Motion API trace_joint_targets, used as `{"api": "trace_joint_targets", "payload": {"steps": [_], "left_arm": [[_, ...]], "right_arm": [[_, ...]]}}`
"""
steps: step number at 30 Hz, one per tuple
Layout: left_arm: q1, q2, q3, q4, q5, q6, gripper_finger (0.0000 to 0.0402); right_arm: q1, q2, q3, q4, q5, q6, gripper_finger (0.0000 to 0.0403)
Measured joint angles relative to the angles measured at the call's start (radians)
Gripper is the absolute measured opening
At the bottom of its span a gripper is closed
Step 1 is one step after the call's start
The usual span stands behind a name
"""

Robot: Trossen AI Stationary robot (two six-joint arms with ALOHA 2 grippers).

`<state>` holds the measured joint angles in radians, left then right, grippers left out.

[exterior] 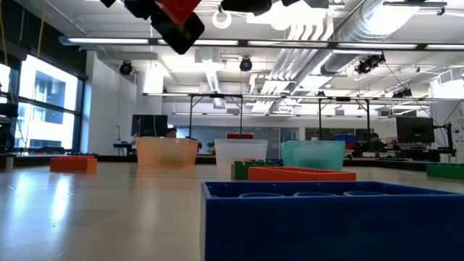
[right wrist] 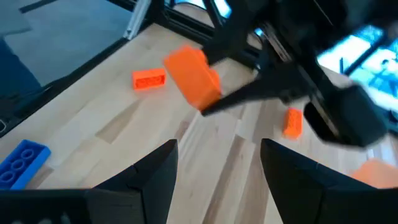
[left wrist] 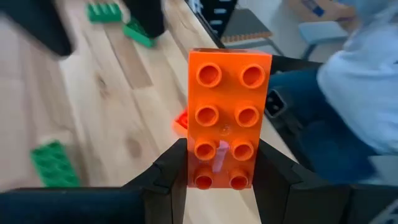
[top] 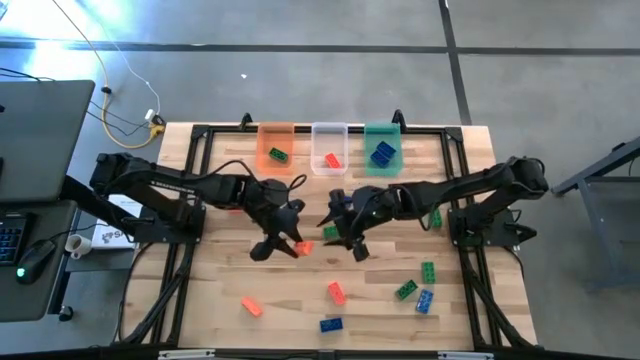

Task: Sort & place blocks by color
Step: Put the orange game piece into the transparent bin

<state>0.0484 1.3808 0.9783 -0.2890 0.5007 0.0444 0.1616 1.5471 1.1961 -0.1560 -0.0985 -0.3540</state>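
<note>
My left gripper (top: 288, 244) hangs over the middle of the table, shut on an orange block (left wrist: 225, 118) with two rows of studs. In the low view that block (exterior: 178, 10) shows high above the tabletop. My right gripper (top: 346, 238) stands open just to the block's right, with nothing between its fingers (right wrist: 155, 177); its wrist view shows the held block (right wrist: 194, 77) ahead of it. Loose blocks lie flat on the table: orange ones (top: 251, 306) (top: 336, 292), blue ones (top: 330, 324) (top: 424, 300) and green ones (top: 406, 290) (top: 428, 270). My left gripper pinches the orange block by its two long sides (left wrist: 194, 171), near one end, between the two fingers. The fingers slant down from the table's left and lie along the block. The block sticks out past the fingertips, its studs toward the wrist camera, lifted clear of the table.
Three tubs stand in a row at the table's far edge: orange (top: 276, 148), clear (top: 329, 150) and green (top: 382, 148), each with a block inside. Another green block (top: 435, 218) lies by the right arm. A person sits beyond the table (left wrist: 360, 81).
</note>
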Motion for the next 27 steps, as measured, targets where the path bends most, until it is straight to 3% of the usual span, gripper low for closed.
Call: {"api": "trace_joint_targets", "payload": {"steps": [11, 19, 27], "left_arm": [[0.004, 0.000, 0.000, 0.001, 0.015, -0.017, 0.0110], [0.004, 0.000, 0.000, 0.026, 0.036, -0.018, 0.0111], [0.011, 0.000, 0.000, 0.080, 0.060, -0.042, 0.0112]], "right_arm": [[0.032, 0.057, 0.000, 0.176, 0.010, -0.049, 0.0217], [0.031, 0.072, 0.000, 0.243, -0.083, -0.087, 0.0217], [0.031, 0.094, 0.000, 0.282, -0.103, -0.100, 0.0217]]}}
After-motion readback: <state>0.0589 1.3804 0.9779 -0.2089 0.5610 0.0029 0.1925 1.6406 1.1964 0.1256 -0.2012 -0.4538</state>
